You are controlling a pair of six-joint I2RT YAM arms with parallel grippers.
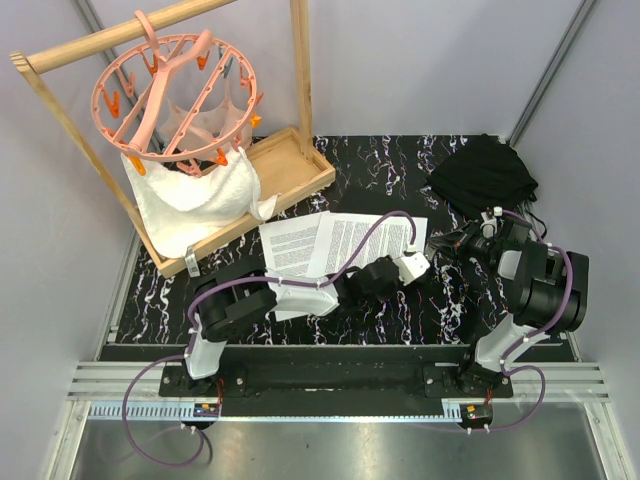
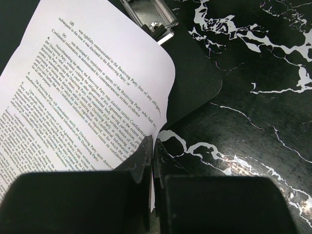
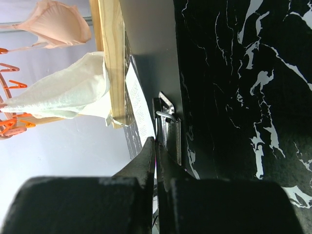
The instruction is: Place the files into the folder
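At far left the white towel (image 1: 190,200) hangs from the clip hanger. The files (image 1: 300,245) lie fanned mid-table, one sheet curling over the folder (image 2: 195,83), a matte black board flat on the marbled table (image 2: 258,146). The left tool (image 2: 150,148) is closed tight, holding nothing, by that sheet's edge. Further right, the right tool (image 3: 155,144), also fully closed with nothing visibly held, sits just beside the silver clip (image 3: 168,126), likely to lever it open for the paper
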